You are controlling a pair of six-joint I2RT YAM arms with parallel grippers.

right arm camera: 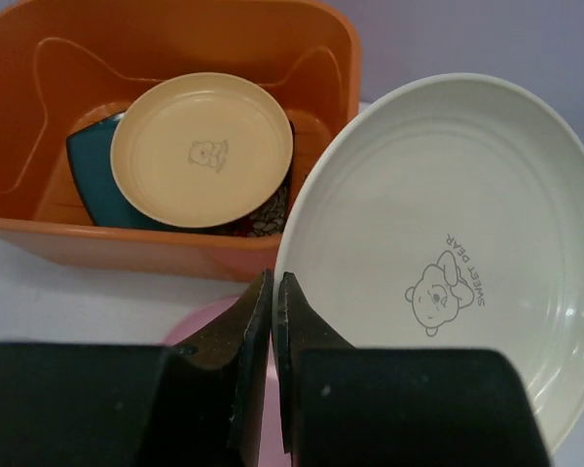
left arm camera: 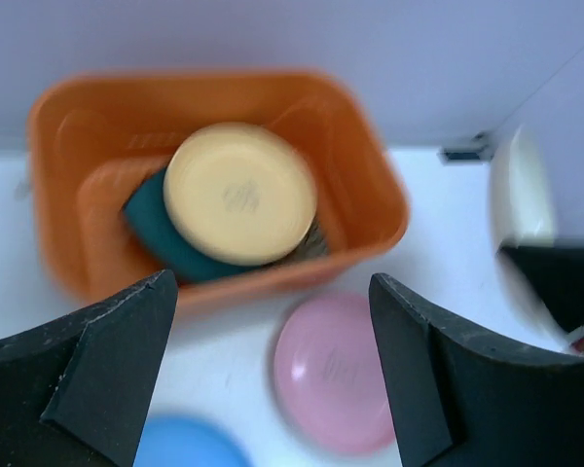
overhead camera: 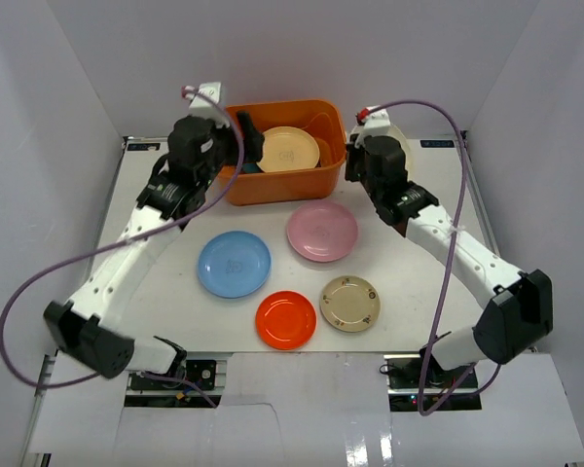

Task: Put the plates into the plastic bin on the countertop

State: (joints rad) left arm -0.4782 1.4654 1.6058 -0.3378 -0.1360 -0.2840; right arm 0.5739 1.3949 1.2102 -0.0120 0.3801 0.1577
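The orange plastic bin (overhead camera: 273,190) stands at the back of the white countertop (overhead camera: 175,311). A tan-yellow plate (overhead camera: 289,149) lies in it on top of a teal square plate (right arm camera: 88,175) and a dark patterned plate (right arm camera: 270,214). My left gripper (left arm camera: 273,282) is open and empty, just off the bin's left rim. At the bin's right end, my right gripper (right arm camera: 274,282) is shut on the rim of a cream plate (right arm camera: 448,253), which is tilted up. Pink (overhead camera: 321,231), blue (overhead camera: 234,264), red (overhead camera: 285,319) and beige patterned (overhead camera: 350,303) plates lie on the countertop.
White wall panels (overhead camera: 58,117) close in the countertop on the left, back and right. Purple cables (overhead camera: 448,117) loop from both wrists. The bin (right arm camera: 175,248) has room beside the stacked plates on its left side.
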